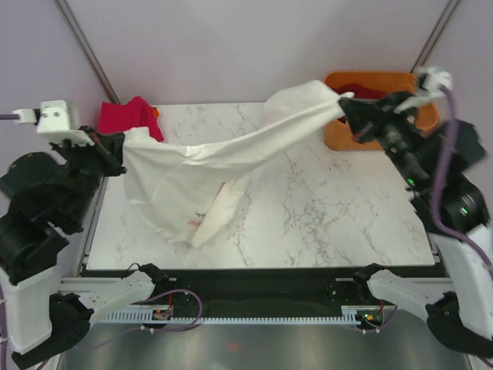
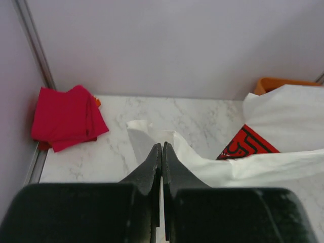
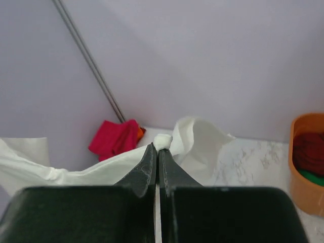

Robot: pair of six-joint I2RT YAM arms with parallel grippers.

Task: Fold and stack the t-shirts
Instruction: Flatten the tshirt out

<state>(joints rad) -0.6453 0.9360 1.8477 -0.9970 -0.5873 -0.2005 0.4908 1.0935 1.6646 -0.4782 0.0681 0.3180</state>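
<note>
Left end effector (image 2: 162, 147) and right end effector (image 3: 156, 147), jaws closed, grip the white t-shirt (image 1: 231, 154).

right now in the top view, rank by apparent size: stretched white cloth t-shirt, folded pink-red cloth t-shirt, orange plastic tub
1. white cloth t-shirt
2. orange plastic tub
3. folded pink-red t-shirt
Last two partly hidden, so less sure.

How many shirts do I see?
At least 5: white t-shirt held by left pincer and right pincer, pink-red t-shirt folded far left with an orange one under it, dark red and green t-shirts in orange tub; others may hide there.
</note>
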